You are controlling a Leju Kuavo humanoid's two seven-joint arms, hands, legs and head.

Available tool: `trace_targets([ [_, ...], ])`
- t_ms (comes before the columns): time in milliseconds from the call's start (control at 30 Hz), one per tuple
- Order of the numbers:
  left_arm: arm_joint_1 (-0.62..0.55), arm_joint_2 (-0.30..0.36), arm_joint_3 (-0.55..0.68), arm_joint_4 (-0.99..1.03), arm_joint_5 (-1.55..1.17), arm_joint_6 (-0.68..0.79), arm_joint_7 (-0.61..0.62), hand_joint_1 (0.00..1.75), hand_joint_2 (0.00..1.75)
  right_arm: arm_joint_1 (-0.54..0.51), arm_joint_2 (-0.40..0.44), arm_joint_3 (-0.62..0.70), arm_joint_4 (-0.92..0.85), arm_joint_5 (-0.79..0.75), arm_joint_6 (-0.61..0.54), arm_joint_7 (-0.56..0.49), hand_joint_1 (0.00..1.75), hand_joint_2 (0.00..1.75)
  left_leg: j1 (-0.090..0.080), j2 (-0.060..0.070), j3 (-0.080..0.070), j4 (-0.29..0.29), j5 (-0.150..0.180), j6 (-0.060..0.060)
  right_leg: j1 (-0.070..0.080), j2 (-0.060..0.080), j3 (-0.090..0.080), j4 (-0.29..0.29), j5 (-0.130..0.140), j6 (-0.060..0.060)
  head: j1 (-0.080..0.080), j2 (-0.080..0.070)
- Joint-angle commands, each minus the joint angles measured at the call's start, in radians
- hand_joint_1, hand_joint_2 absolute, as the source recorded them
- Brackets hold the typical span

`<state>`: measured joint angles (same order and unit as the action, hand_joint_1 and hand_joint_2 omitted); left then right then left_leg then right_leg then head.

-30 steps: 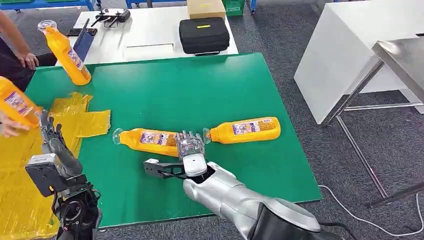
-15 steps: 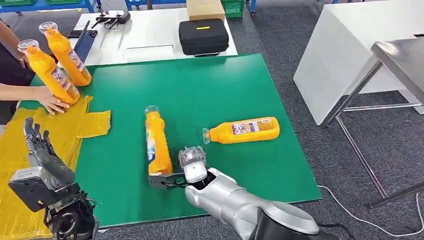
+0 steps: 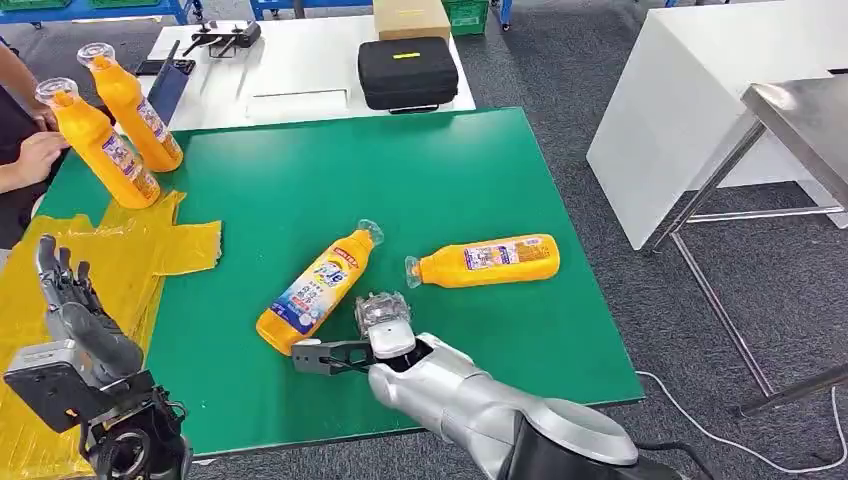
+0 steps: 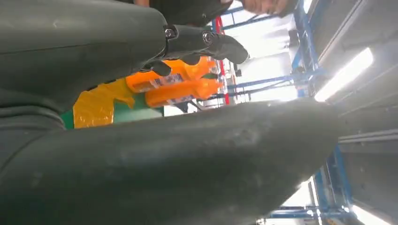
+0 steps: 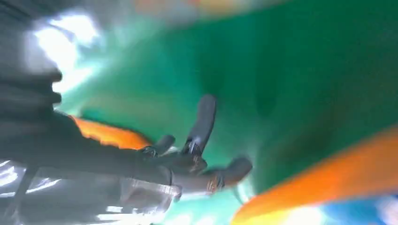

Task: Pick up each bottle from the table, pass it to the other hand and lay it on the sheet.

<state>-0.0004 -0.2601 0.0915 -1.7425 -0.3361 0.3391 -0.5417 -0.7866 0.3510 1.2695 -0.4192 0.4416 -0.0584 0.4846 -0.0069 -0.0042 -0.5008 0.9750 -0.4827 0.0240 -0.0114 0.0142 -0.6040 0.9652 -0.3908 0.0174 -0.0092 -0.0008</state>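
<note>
While my right hand (image 3: 383, 312) sits open beside it, nearest bottle (image 3: 318, 286) has spun cap-away on green table (image 3: 450, 170) | ungrasped; regrasp needed | left hand (image 3: 62, 290) open over yellow sheet (image 3: 150, 245).

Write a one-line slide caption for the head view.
Right robot hand beside a tilted orange bottle on the green table; two bottles stand by the yellow sheet.
</note>
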Motion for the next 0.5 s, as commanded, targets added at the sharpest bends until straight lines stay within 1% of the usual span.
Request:
trace_targets([
  [33, 0.053, -0.049, 0.104, -0.056, -0.011, 0.008, -0.012, 0.00, 0.00, -0.151, -0.002, -0.010, -0.172, -0.117, -0.061, -0.100, 0.00, 1.75, 0.002, 0.004, -0.002, 0.003, -0.001, -0.003, 0.002, 0.002, -0.003, 0.002, 0.000, -0.001, 0.000, 0.000],
  [67, 0.059, -0.050, 0.107, -0.062, -0.012, 0.004, -0.015, 0.00, 0.00, -0.159, -0.002, -0.014, -0.184, -0.121, -0.052, -0.091, 0.00, 0.00, 0.001, 0.003, -0.002, 0.002, -0.001, -0.001, 0.001, 0.002, -0.003, 0.002, 0.001, -0.001, 0.000, 0.000],
  [100, 0.078, -0.058, 0.121, -0.083, -0.010, 0.004, -0.020, 0.00, 0.00, -0.192, -0.002, -0.075, -0.230, -0.122, -0.104, -0.152, 0.00, 0.00, 0.001, 0.004, -0.003, 0.002, -0.001, -0.002, 0.001, 0.003, -0.003, 0.002, 0.000, -0.001, 0.000, 0.000],
  [133, 0.078, -0.058, 0.121, -0.083, -0.010, 0.004, -0.020, 0.00, 0.00, -0.192, -0.002, -0.075, -0.230, -0.122, -0.104, -0.152, 0.00, 0.00, 0.001, 0.005, -0.004, 0.004, -0.002, -0.002, 0.001, 0.003, -0.005, 0.003, 0.000, -0.001, 0.000, 0.000],
  [167, 0.080, -0.069, 0.135, -0.094, -0.012, 0.005, -0.020, 0.00, 0.00, -0.184, -0.002, -0.161, -0.292, -0.071, -0.112, -0.210, 0.00, 0.00, 0.003, 0.004, -0.004, 0.004, -0.002, -0.003, 0.003, 0.002, -0.005, 0.003, -0.001, -0.001, 0.000, 0.000],
  [200, 0.081, -0.074, 0.143, -0.099, -0.015, 0.003, -0.021, 0.00, 0.00, -0.180, -0.002, -0.219, -0.336, -0.016, -0.104, -0.233, 0.00, 0.00, 0.002, 0.002, -0.004, 0.003, -0.001, -0.002, 0.002, 0.001, -0.005, 0.002, -0.001, -0.001, 0.000, 0.000],
  [267, 0.084, -0.073, 0.151, -0.113, -0.010, -0.005, -0.021, 0.00, 0.00, -0.140, -0.002, -0.365, -0.451, 0.137, -0.041, -0.229, 0.00, 0.00, 0.002, 0.000, -0.005, 0.003, -0.001, -0.002, 0.003, -0.001, -0.006, 0.002, -0.001, -0.001, 0.000, 0.000],
  [300, 0.084, -0.073, 0.154, -0.116, -0.008, -0.007, -0.020, 0.00, 0.00, -0.123, -0.002, -0.405, -0.483, 0.175, -0.005, -0.226, 0.00, 0.00, 0.003, 0.001, -0.005, 0.003, -0.002, -0.003, 0.003, 0.000, -0.005, 0.002, -0.001, -0.001, 0.000, 0.000],
  [333, 0.084, -0.072, 0.156, -0.117, -0.007, -0.010, -0.019, 0.00, 0.00, -0.114, -0.002, -0.423, -0.498, 0.192, 0.011, -0.226, 0.00, 1.75, 0.002, 0.001, -0.005, 0.003, -0.001, -0.002, 0.003, 0.000, -0.006, 0.002, -0.001, -0.001, 0.000, 0.000],
  [433, 0.080, -0.060, 0.168, -0.127, 0.008, -0.022, -0.017, 0.00, 0.00, -0.076, -0.002, -0.487, -0.513, 0.277, 0.035, -0.247, 0.00, 1.75, 0.002, -0.002, -0.005, 0.001, 0.000, -0.002, 0.002, -0.002, -0.005, 0.001, 0.000, 0.000, 0.000, 0.000],
  [467, 0.083, -0.059, 0.171, -0.129, 0.012, -0.027, -0.019, 0.00, 0.00, -0.070, -0.002, -0.494, -0.493, 0.299, 0.037, -0.253, 0.00, 0.00, 0.003, -0.002, -0.004, 0.001, 0.000, -0.002, 0.003, -0.003, -0.004, 0.000, -0.001, -0.001, 0.000, 0.000],
  [500, 0.084, -0.057, 0.171, -0.128, 0.014, -0.028, -0.023, 0.00, 0.00, -0.072, -0.002, -0.486, -0.473, 0.310, 0.036, -0.259, 0.00, 0.00, 0.002, -0.002, -0.004, 0.000, 0.000, -0.002, 0.002, -0.002, -0.004, 0.000, 0.000, 0.000, 0.000, 0.000],
])
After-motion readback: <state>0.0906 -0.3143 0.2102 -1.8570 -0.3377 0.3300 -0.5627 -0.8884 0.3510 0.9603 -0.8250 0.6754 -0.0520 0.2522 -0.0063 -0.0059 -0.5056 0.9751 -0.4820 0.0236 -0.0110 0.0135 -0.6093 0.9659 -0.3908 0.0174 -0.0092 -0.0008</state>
